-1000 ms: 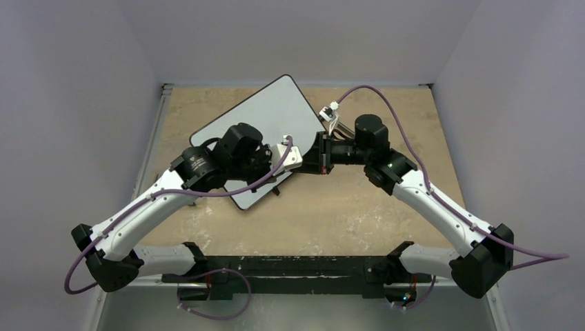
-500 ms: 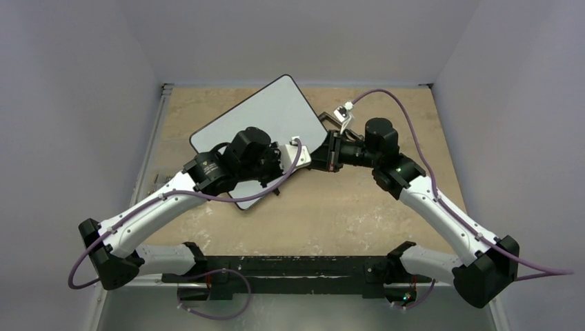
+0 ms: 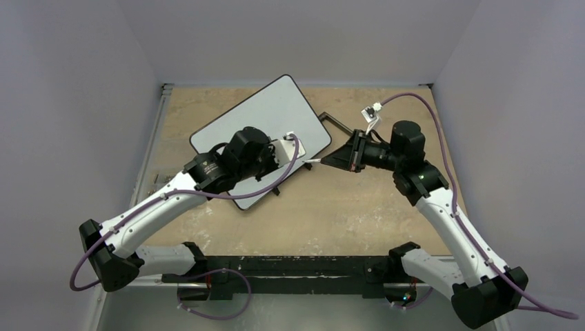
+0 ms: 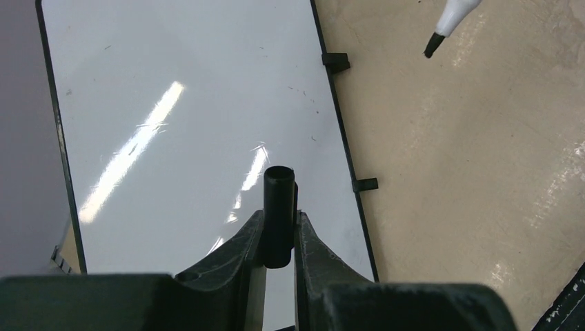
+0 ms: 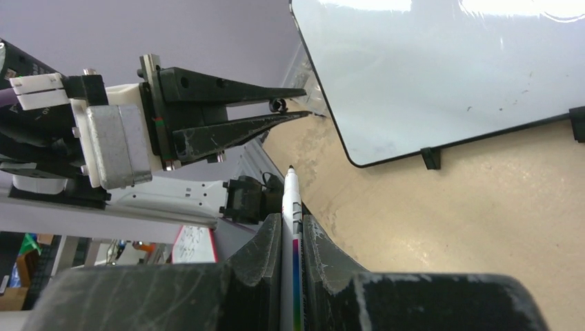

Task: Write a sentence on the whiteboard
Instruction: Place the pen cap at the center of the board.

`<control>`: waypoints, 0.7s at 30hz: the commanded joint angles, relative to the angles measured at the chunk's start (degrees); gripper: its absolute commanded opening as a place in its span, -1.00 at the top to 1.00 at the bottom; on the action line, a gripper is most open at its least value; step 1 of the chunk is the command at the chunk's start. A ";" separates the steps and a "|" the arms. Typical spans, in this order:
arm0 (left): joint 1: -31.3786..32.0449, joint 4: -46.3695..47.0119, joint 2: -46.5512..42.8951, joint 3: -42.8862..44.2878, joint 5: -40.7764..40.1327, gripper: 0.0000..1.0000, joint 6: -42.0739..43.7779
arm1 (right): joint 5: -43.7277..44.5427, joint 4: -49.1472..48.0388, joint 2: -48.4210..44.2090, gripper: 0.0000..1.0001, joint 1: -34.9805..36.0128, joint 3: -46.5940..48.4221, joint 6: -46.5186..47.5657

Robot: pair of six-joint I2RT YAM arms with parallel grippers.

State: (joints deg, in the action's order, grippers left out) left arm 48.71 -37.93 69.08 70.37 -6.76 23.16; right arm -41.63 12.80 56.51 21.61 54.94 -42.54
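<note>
With right gripper [image 5: 291, 222] clamped on the uncapped marker [image 5: 289, 196] and left gripper [image 4: 279, 231] clamped on its cap [image 4: 279, 196], move the cap aside, then lower the tip onto the blank far-left whiteboard [image 3: 269, 110].

The right hand [image 3: 328, 159] seemingly holds a marker [image 3: 314, 161] beside the whiteboard [image 3: 276, 103].

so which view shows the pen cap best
Left wrist: the black cap stands clamped between the left gripper's fingers, with the whiteboard behind it. Right wrist shows only its end from the side; top external doesn't show it.
</note>
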 commanded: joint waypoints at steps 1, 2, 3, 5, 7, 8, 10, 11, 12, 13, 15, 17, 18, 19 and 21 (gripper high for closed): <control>-0.02 1.29 -0.92 -0.26 -3.00 1.00 -0.14 | -1.25 4.71 -1.71 1.00 -1.82 0.39 3.31; -0.02 1.24 -0.49 -0.11 -3.09 1.00 -0.48 | 0.79 6.63 -1.94 1.00 -2.07 1.21 4.78; 0.03 0.89 0.14 0.31 -3.08 1.00 -1.10 | 4.24 8.97 -2.26 1.00 -2.13 2.15 6.34; 0.06 -0.15 1.61 1.79 -2.30 1.00 -3.00 | 12.41 12.94 -3.11 1.00 -2.13 4.33 9.01; 0.18 -1.25 3.59 3.75 -0.89 1.00 -5.18 | 23.39 15.76 -4.34 1.00 -2.10 5.70 10.47; 0.43 -1.79 4.77 4.78 0.10 1.00 -6.43 | 27.60 16.51 -5.35 1.00 -2.14 5.96 10.76; 1.03 -2.39 7.17 6.57 1.44 1.00 -9.16 | 33.99 16.66 -6.62 1.00 -2.12 5.93 11.34; 1.53 -2.51 8.41 7.17 2.16 1.00 -10.38 | 35.96 16.35 -6.95 1.00 -2.24 5.77 11.53; 2.08 -2.22 9.49 7.45 2.69 1.00 -11.86 | 37.16 15.97 -7.02 1.00 -2.20 5.71 11.72; 2.68 -1.39 10.68 7.39 3.03 1.00 -13.35 | 38.29 15.65 -6.92 1.00 -2.23 5.85 11.85; 3.21 0.75 13.48 6.74 5.08 1.00 -16.79 | 40.41 15.42 -6.50 1.00 -2.23 6.24 12.40; 3.39 3.86 15.94 5.23 6.43 1.00 -20.77 | 43.82 15.98 -6.60 1.00 -2.27 7.14 13.28; 3.53 5.68 17.19 4.51 8.10 1.00 -22.34 | 46.55 16.10 -7.09 1.00 -2.28 7.61 13.74; 3.84 7.45 18.54 3.81 8.70 1.00 -24.73 | 49.55 16.12 -7.79 1.00 -2.27 8.04 14.11; 4.47 10.78 21.66 3.45 9.89 1.00 -27.99 | 55.55 15.85 -9.09 1.00 -2.29 9.05 15.00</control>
State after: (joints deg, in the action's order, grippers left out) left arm 52.31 -35.33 86.87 74.98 -1.32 4.82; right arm -0.49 29.23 49.87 19.53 59.94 -30.63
